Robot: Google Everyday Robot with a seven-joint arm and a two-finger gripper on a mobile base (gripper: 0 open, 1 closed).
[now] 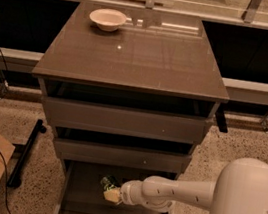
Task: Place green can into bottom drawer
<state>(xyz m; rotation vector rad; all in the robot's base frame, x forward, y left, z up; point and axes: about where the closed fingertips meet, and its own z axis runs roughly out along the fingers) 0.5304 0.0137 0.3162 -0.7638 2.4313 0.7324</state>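
My pincer point(111, 193) reaches in from the right, low inside the open bottom drawer point(82, 194), closed on the green can point(108, 182). A bowl point(108, 19) sits far left on the tabletop point(147, 55).

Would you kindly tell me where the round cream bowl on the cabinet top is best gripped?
Probably by its thin rim, from above: the round cream bowl sits upright with its mouth open. The claw is low in the open bottom drawer, at the mottled green can.
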